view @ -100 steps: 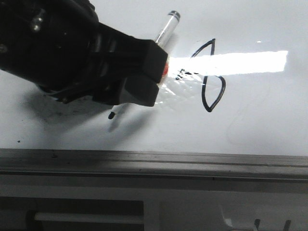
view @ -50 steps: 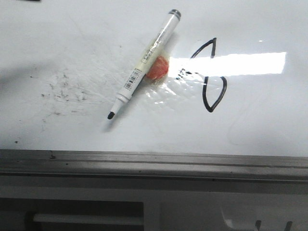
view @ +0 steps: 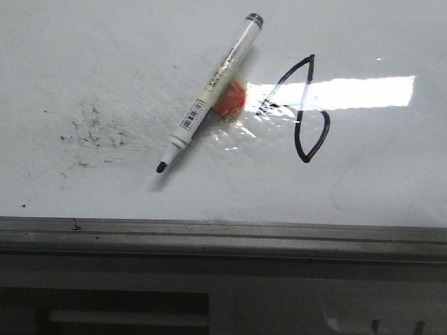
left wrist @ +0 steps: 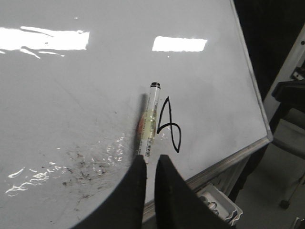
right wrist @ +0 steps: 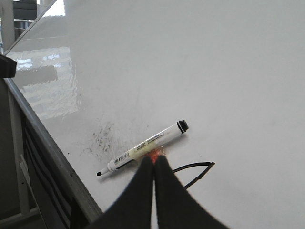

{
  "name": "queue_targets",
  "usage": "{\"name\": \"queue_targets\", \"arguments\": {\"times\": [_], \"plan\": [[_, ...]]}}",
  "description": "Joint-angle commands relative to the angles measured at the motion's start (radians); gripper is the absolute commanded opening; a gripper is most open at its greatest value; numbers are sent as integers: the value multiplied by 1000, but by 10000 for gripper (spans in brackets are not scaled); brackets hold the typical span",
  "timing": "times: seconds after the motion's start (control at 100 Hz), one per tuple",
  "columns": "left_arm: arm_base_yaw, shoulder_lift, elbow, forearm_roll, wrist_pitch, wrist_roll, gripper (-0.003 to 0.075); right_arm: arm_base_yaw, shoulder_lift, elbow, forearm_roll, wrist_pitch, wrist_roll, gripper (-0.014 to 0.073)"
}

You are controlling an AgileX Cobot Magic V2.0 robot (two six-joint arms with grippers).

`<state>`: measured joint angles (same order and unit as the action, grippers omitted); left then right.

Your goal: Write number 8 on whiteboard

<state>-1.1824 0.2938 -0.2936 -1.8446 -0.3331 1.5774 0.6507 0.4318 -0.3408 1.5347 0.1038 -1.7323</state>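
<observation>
The whiteboard (view: 84, 63) is glossy white with glare. The number 8 (view: 300, 105) is a thin, lopsided black figure with two pointed loops, right of centre. An uncapped marker (view: 207, 91) lies loose on the board just left of it, tip toward the grey rail (view: 223, 237). An orange-red blob (view: 230, 98) sits under the marker. Neither gripper shows in the front view. My left gripper (left wrist: 150, 160) hovers above the board near the marker (left wrist: 150, 126) and the 8 (left wrist: 170, 129), its jaws slightly apart and empty. My right gripper (right wrist: 154, 161) is shut and empty, off to the right of the marker (right wrist: 143, 148) and the 8 (right wrist: 194, 167).
Black smudge specks (view: 94, 132) scatter on the board left of the marker. The rail runs along the near edge, with the robot's base below it. A white tray (left wrist: 214, 202) sits below the board's edge in the left wrist view.
The left gripper, which was over the marker earlier, has left the front view. The marker stays lying on the board in the same place.
</observation>
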Motion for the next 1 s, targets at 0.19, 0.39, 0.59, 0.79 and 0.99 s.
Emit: {"name": "queue_targets", "arguments": {"times": [0.19,0.39,0.59,0.79,0.99], "plan": [[-7,-26,-16,-18,58,3,-20,0,0,-27,10,-12,2,-69],[-7,-26,-16,-18,58,3,-20,0,0,-27,10,-12,2,-69],[-1,-26,19,119,-28,13,-20,0,0,-27,10,-16,2,-69],[150,-26,141,576,-44,-182,-20,0,0,-27,10,-16,2,-69],[492,-81,200,1091,116,-706,-20,0,0,-27,10,-16,2,-69]]}}
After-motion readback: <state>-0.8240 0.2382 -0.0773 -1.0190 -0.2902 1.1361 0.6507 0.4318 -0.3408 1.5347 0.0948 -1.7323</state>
